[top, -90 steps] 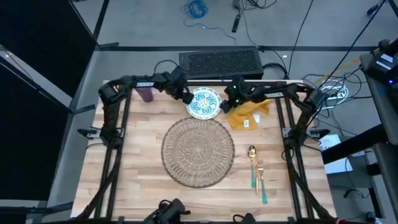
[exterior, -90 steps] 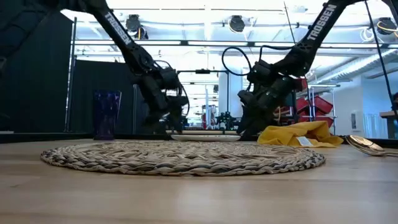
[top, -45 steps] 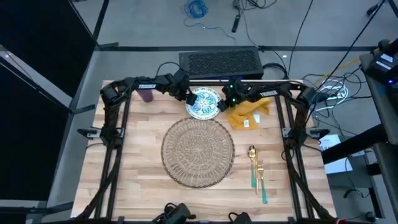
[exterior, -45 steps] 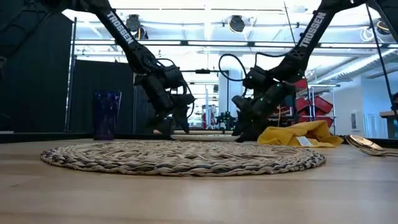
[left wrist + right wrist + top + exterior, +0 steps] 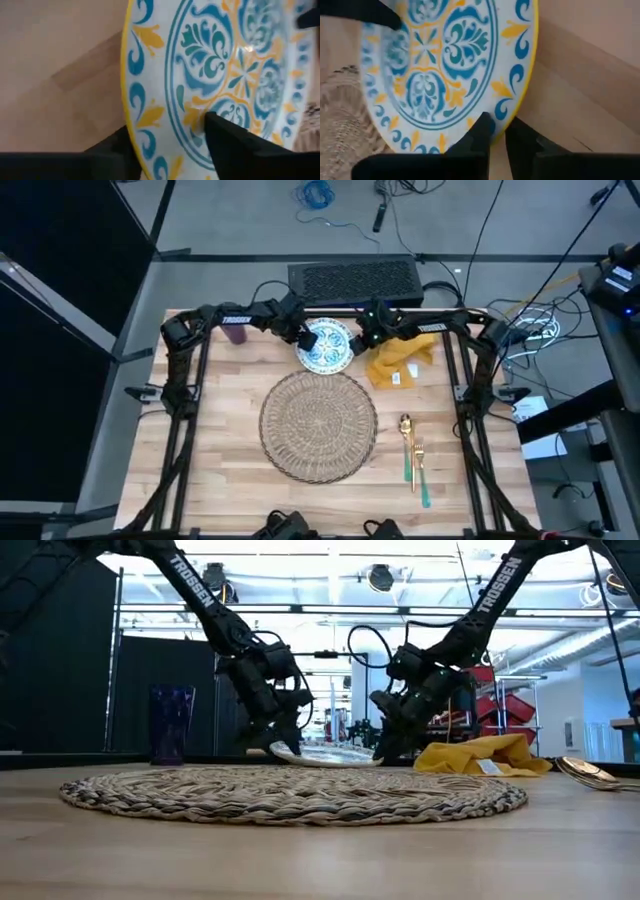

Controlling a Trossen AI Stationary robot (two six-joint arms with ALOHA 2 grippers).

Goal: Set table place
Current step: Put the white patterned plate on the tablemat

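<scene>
Plate [image 5: 327, 345] sits at upper centre of the high view, beyond the woven mat [image 5: 318, 423], with the left gripper [image 5: 300, 338] on its left rim and the right gripper [image 5: 359, 341] on its right. Low view: both grippers pinch the plate's opposite edges, holding it just off the table [image 5: 320, 850]. Left wrist view: narrowly parted fingers [image 5: 235, 142] clamp the rim. Right wrist view: fingers [image 5: 480, 131] likewise closed on the rim.
</scene>
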